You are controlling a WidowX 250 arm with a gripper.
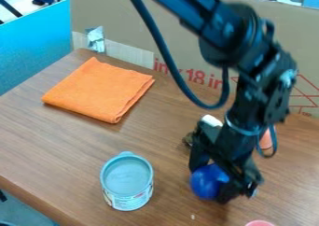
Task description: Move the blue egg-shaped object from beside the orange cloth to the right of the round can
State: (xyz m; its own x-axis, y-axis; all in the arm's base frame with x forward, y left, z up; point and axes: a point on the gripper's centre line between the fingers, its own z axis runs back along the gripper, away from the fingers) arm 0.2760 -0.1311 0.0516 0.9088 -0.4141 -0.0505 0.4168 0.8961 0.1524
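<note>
We see the gripper (213, 180) clasping the blue ball (204, 182), with the can (128, 182) between ball and the table's (56, 150) near-left edge.

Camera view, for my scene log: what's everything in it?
Ball: 1, blue, between the jaws
Container: 1, pale blue and white, front left
Folded cloth: 1, orange, far left
White item: 1, behind gripper
Dark item: 1, beside gripper
Salmon item: 1, behind arm
Pink item: 1, bottom edge
Table: 1, brown, underneath
Cardboard: 1, tan, back
Panel: 1, blue, left
Arm: 1, black, from top
Gripper: 1, black, lower right
</note>
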